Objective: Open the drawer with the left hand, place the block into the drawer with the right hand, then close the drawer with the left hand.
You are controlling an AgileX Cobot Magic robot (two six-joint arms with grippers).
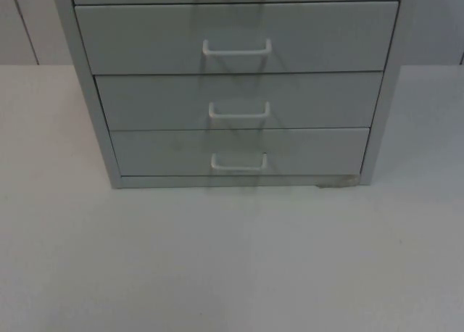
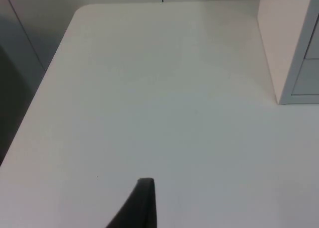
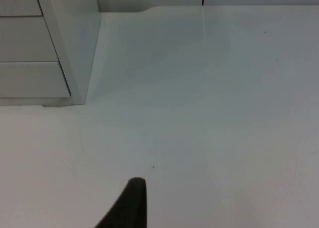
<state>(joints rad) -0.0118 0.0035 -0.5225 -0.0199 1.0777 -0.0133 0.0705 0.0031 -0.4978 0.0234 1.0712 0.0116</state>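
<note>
Grey metal drawer cabinet [image 1: 235, 85] sits at the far edge of the white table [image 1: 232, 259], against the partition. 3 drawer fronts in top view, all flush/shut, each w/ a white loop handle [image 1: 237, 48]; bottom drawer [image 1: 239, 152] closed too. Left gripper [image 2: 142, 203] hangs over bare table near its left edge, cabinet's side off to one side; claw state: can't tell. Right gripper [image 3: 130, 203] likewise over table beside cabinet's other side; can't tell either. Both arms waiting.
</note>
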